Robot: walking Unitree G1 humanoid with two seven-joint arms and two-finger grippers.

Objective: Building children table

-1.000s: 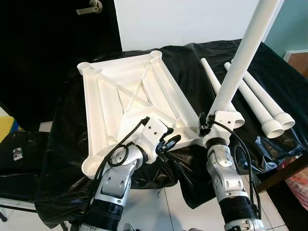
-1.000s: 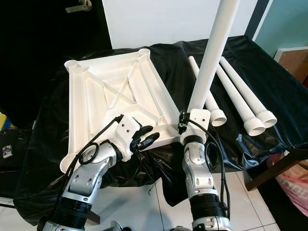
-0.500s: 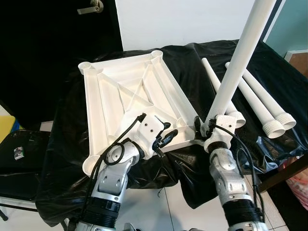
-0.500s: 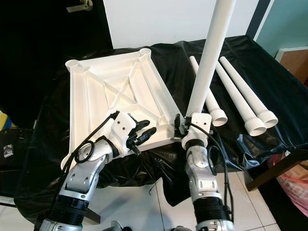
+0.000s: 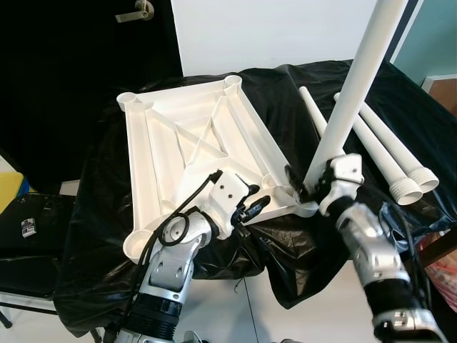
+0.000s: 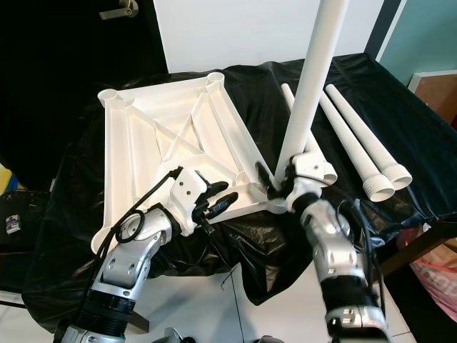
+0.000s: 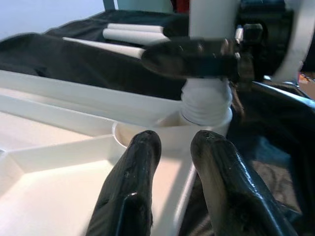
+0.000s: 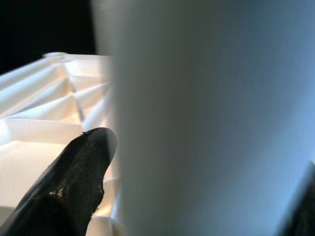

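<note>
Head eyes look down; wrist cameras sit close to the tabletop [image 5: 186, 136].

Smooth white plastic tabletop [image 5: 193, 143], matt white plastic legs [image 5: 385, 153], glossy crinkled black sheet [image 5: 300, 93], glossy black fingers [image 7: 133, 191]

bright, even light | eye views sharp | wrist views blurred

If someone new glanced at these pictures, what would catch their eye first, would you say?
A tall white table leg stands almost upright, gripped low by the right end effector at the near right corner socket of the upside-down white tabletop. The left end effector hovers over the tabletop's near edge, and three spare legs lie on the black sheet.
</note>
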